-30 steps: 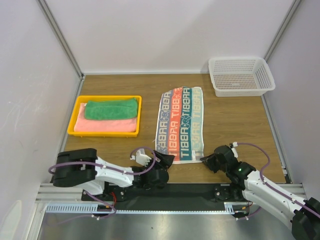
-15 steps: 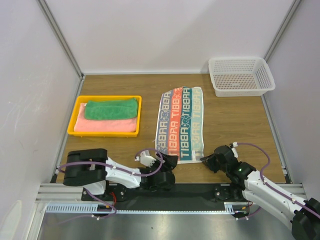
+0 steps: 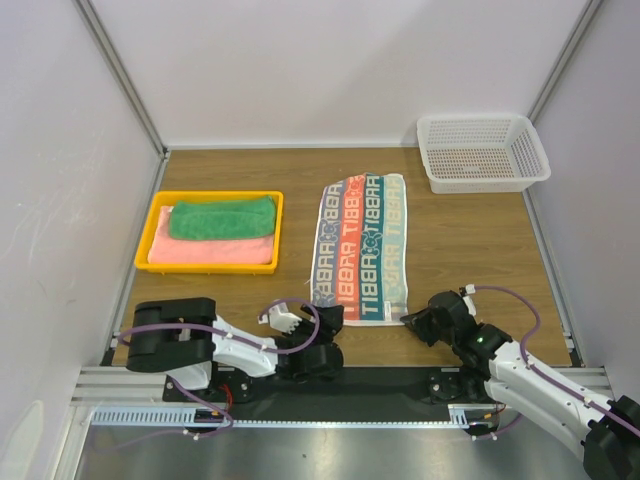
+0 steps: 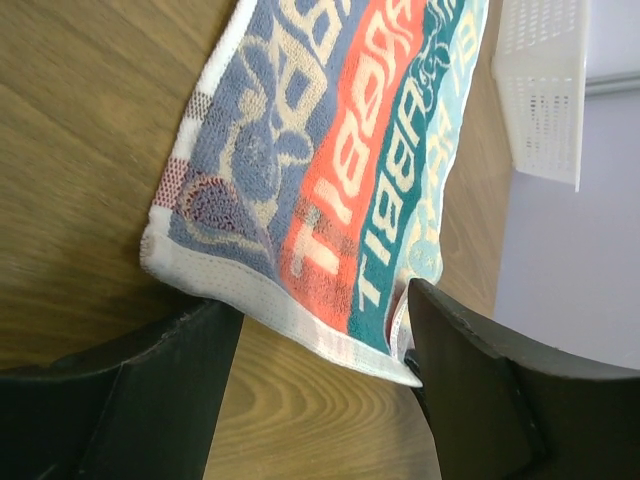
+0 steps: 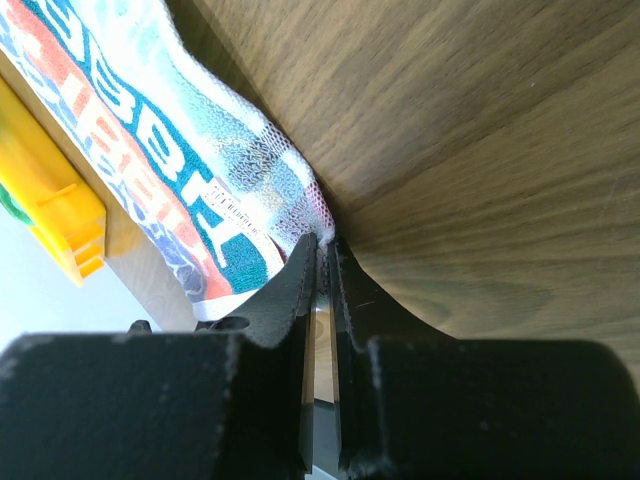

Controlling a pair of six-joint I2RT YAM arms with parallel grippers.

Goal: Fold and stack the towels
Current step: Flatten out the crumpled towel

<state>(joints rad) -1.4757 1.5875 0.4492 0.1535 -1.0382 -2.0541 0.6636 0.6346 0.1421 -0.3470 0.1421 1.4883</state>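
Bare wood is seen beside the "RABBIT" towel, clamped by the right gripper. The left gripper is held wide.

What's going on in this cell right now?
Two arms are working the patterned towel, which lies flat mid-table. The right gripper is shut on its near right corner. The left gripper is open at the near left corner, not yet gripping. The green towel sits folded on the pink towel in the yellow tray.

free: bare table between tray and patterned towel | obstacle: basket far-right corner
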